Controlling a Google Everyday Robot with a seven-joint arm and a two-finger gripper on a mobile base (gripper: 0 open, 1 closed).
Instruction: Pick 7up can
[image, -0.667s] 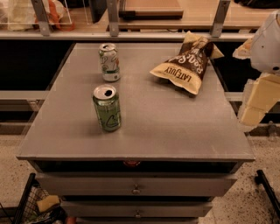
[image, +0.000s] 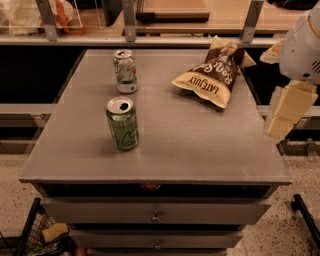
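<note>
The 7up can (image: 125, 71), white and silver with green markings and a silver top, stands upright at the far left of the grey table (image: 200, 150). My gripper (image: 283, 116) hangs at the right edge of the view, beyond the table's right side and well away from the can. It holds nothing that I can see.
An all-green can (image: 122, 124) stands upright nearer the front, in line with the 7up can. A brown and yellow chip bag (image: 212, 75) lies at the far right of the table. Shelving (image: 150, 30) runs behind the table, and drawers (image: 155, 212) sit below its front edge.
</note>
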